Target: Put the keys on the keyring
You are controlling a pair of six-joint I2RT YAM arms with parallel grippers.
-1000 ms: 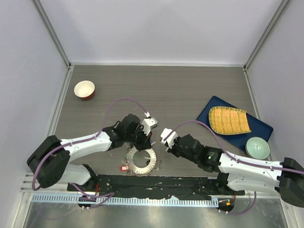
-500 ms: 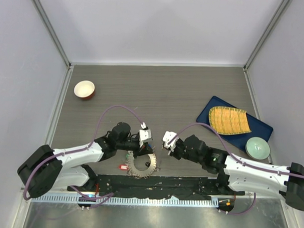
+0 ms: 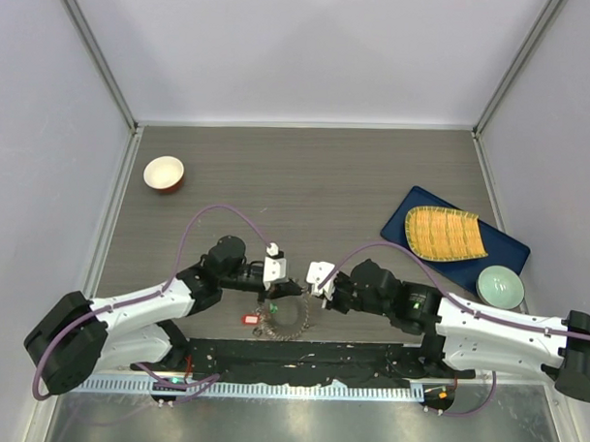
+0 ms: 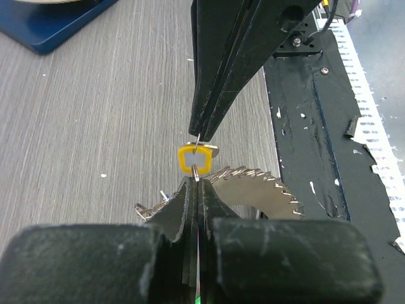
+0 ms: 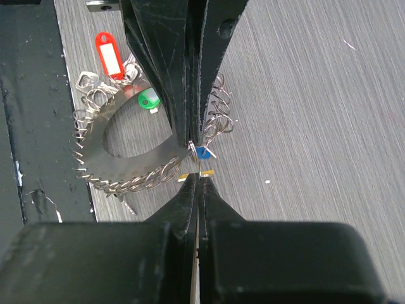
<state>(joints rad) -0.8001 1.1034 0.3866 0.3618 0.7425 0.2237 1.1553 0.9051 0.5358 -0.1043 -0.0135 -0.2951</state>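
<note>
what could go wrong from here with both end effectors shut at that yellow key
The yellow-tagged key hangs between the shut right end effector and left end effector; a slight pull apart might drop it. The tips nearly touch and could collide or snag the keyring teeth.

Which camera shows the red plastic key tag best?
Right wrist: the red plastic key tag lies large and unobstructed by the toothed grey metal keyring. Top view shows only a red speck; left wrist misses it.

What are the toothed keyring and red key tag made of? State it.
Toothed keyring: looks like bare steel, a flat, shiny grey sheet catching light. Red key tag: probably glossy plastic, evenly coloured, with a white label insert.
</note>
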